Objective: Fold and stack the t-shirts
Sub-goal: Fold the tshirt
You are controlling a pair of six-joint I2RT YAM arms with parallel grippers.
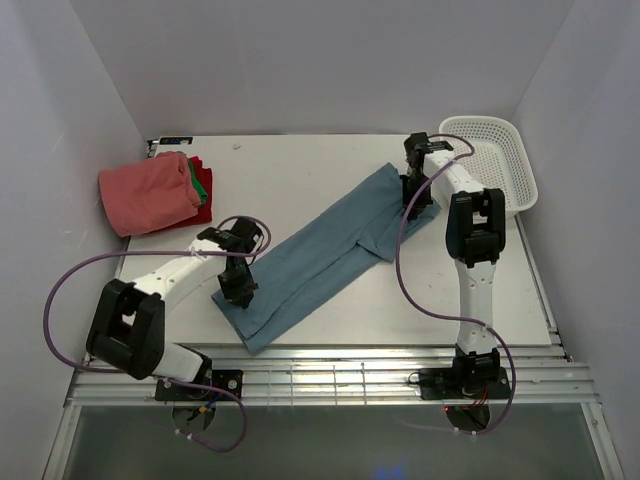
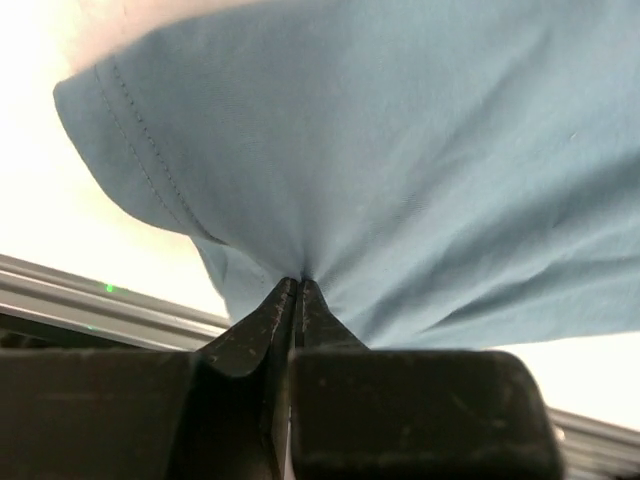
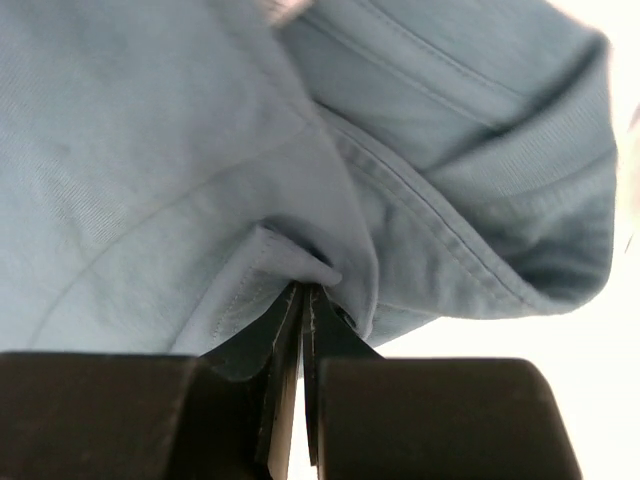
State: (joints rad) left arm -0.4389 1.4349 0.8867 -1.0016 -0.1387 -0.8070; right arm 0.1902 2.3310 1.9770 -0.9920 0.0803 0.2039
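Left tool (image 2: 298,284) pinches the near hem of the long dusty-blue cotton t-shirt (image 1: 320,250) stretched diagonally across the white worktop (image 1: 290,170); right tool (image 3: 303,290) pinches its far end. Mid-fold, likely; next both ends must lift together, evenly.

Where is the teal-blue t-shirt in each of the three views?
Top external: teal-blue t-shirt stretches diagonally across the table, centre frame.
Left wrist: fills the upper frame, pinched by the left hand.
Right wrist: fills most of the frame, pinched by the right hand.
Shared landmark: the white table.
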